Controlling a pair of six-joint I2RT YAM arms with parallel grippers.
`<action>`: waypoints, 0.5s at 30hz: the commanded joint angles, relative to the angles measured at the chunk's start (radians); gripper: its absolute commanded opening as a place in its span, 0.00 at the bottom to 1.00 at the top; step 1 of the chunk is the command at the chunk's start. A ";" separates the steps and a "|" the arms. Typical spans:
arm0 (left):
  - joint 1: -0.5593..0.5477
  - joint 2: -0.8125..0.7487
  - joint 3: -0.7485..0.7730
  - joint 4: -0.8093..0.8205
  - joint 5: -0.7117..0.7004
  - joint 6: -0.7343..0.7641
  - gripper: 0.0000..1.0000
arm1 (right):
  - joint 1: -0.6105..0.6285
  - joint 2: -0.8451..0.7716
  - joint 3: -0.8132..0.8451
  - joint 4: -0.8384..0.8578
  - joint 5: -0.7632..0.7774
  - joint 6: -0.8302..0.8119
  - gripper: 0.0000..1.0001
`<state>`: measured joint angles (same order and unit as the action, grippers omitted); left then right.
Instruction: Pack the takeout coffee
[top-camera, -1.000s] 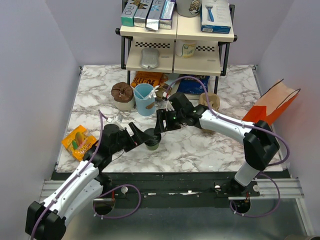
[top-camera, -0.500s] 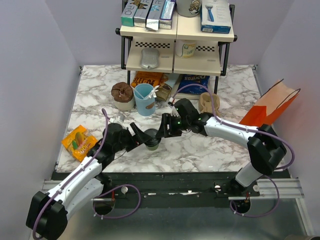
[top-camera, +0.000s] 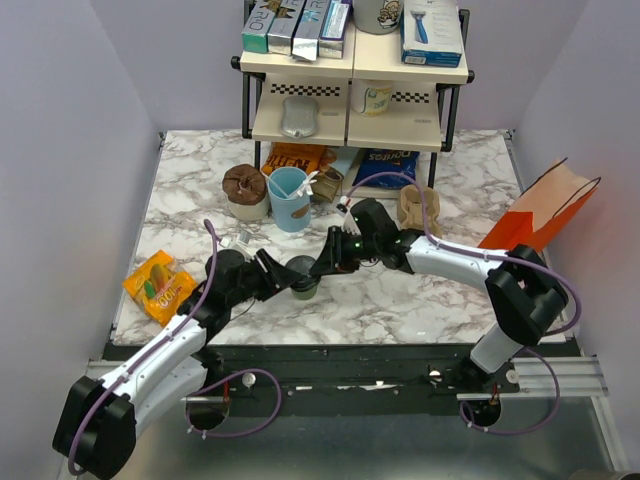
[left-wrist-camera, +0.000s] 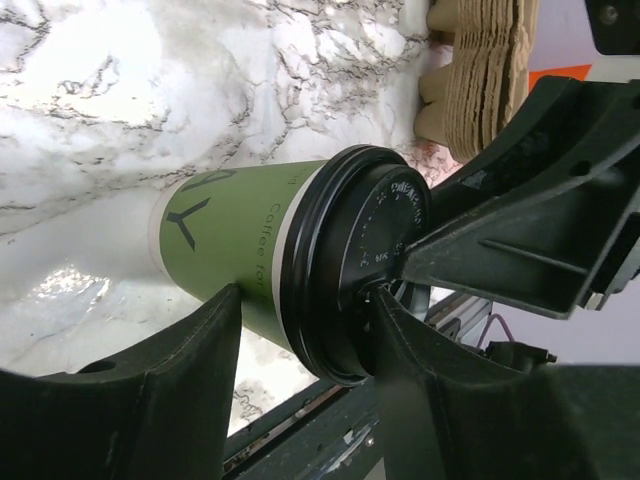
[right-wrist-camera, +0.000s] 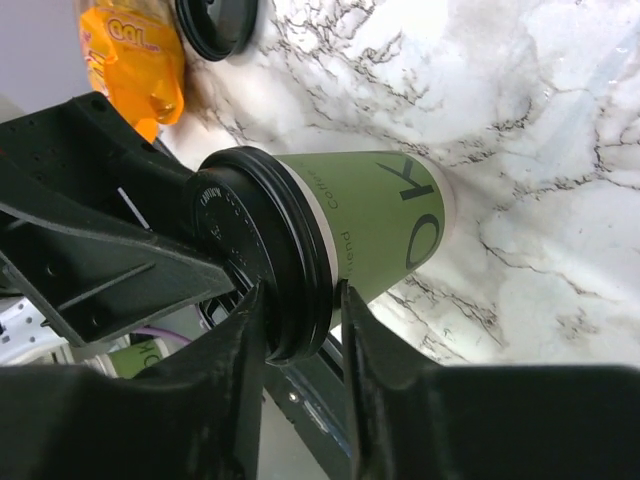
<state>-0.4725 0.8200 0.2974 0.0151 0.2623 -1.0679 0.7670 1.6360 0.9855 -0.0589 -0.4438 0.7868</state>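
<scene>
The takeout coffee (top-camera: 304, 288) stands upright near the table's front edge, olive-green with a black lid (left-wrist-camera: 360, 260). My left gripper (top-camera: 283, 276) reaches it from the left and my right gripper (top-camera: 322, 268) from the right. In the left wrist view, the left gripper (left-wrist-camera: 303, 300) has one finger (left-wrist-camera: 190, 370) on the cup's green side and the other over the lid's top. In the right wrist view, the right gripper (right-wrist-camera: 300, 292) pinches the lid's rim, one finger (right-wrist-camera: 225, 375) on the lid's top and the other under the rim against the cup (right-wrist-camera: 380, 215).
Brown pulp cup carriers (top-camera: 418, 205) lie behind the right arm. A light blue cup (top-camera: 289, 198), a brown-topped cup (top-camera: 245, 190), an orange snack packet (top-camera: 158, 283), an orange paper bag (top-camera: 545, 207) and a shelf rack (top-camera: 355, 75) surround the spot. A loose black lid (right-wrist-camera: 215, 20) lies near the packet.
Both grippers have closed in on the cup from wider openings. The right gripper has come lower and nearer to the lid. The cup has stayed in place.
</scene>
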 joint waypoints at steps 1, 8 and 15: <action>-0.002 0.037 -0.053 -0.021 -0.006 0.003 0.47 | 0.009 0.061 -0.067 0.039 0.002 0.006 0.31; -0.002 0.047 -0.109 -0.021 -0.015 -0.023 0.28 | 0.009 0.085 -0.108 0.068 0.097 -0.047 0.25; 0.000 0.010 -0.165 -0.046 -0.034 -0.056 0.20 | 0.009 0.117 -0.110 0.064 0.206 -0.112 0.22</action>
<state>-0.4641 0.8127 0.2283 0.1383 0.2413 -1.1290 0.7574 1.6508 0.9279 0.1104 -0.4309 0.7750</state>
